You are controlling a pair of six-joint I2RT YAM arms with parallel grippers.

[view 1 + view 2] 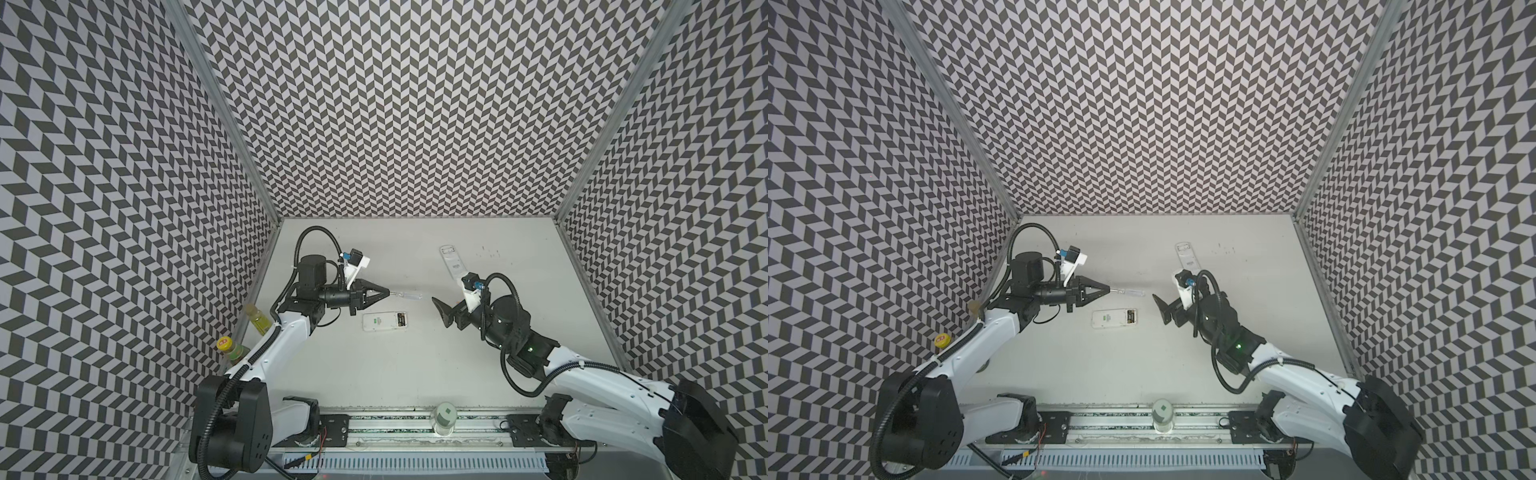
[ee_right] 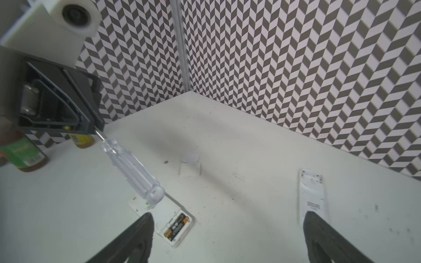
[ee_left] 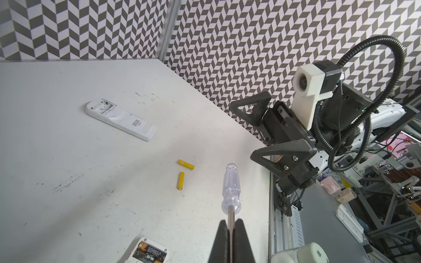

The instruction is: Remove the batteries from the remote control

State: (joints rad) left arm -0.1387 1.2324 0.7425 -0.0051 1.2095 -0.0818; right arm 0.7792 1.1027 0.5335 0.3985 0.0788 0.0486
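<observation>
The left gripper [image 1: 388, 294] is clenched on the shaft of the screwdriver [image 1: 409, 295]. The small remote [image 1: 380, 322] lies at its 6 o'clock, with black batteries [image 2: 177, 226] seated in its open bay. Only the left wrist view shows the two yellow batteries [image 3: 186, 164], loose on the table [image 1: 374, 374] apart from both remotes. The right gripper [image 1: 439, 312] hangs spread and empty, with the long remote [image 1: 451, 262] at its 12 o'clock.

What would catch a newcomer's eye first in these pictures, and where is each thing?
The left gripper is shut on the shaft of a clear-handled screwdriver, held out over the middle of the table. Beside it lies a small remote, its back open, black batteries inside. Two yellow batteries lie loose on the table, and the right gripper hangs open.
</observation>
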